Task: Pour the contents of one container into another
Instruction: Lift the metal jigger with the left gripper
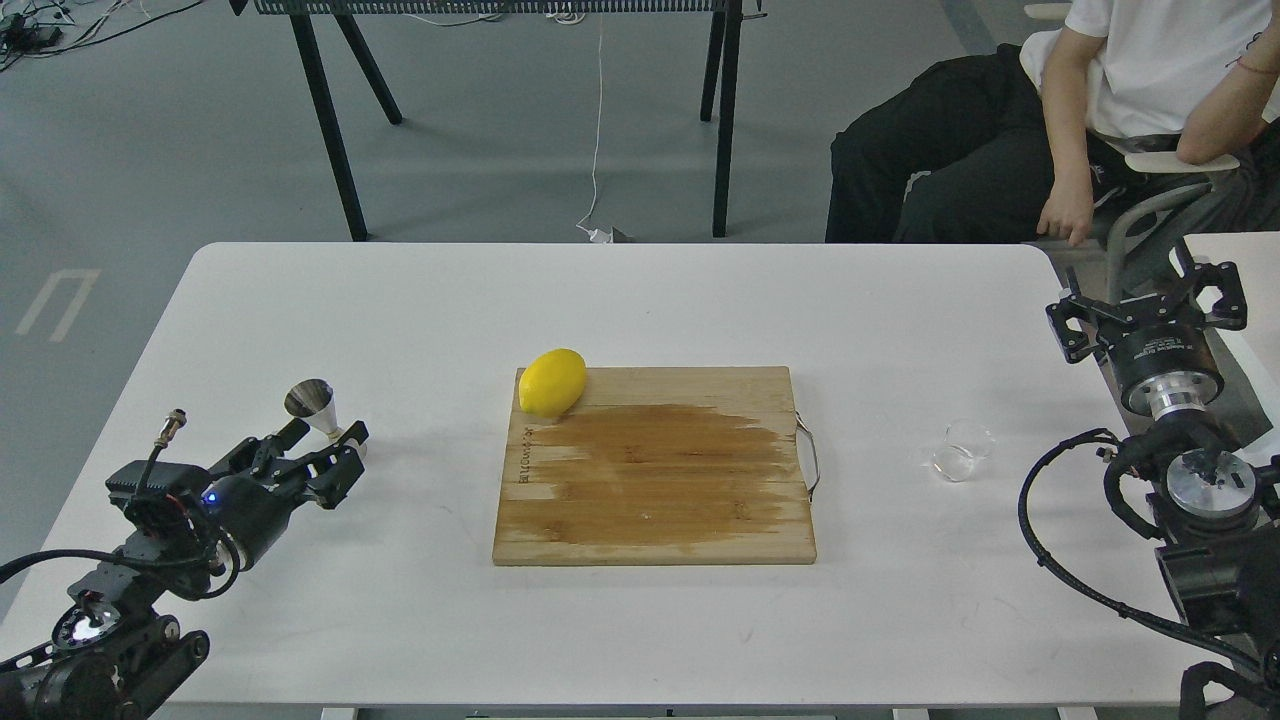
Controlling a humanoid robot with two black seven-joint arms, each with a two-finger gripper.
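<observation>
On the left side of the white table [400, 300], the left tool [330, 455] stood with its fingers apart, just at the base of the steel jigger [312, 405], which stood upright; whether they touched it I could not tell. At the right edge, the right tool [1150, 305] was spread open, empty, well apart from the clear glass cup [962, 452] below it. Between them lay a wooden cutting board [655, 480], a lemon [552, 381] on its far left corner.
</observation>
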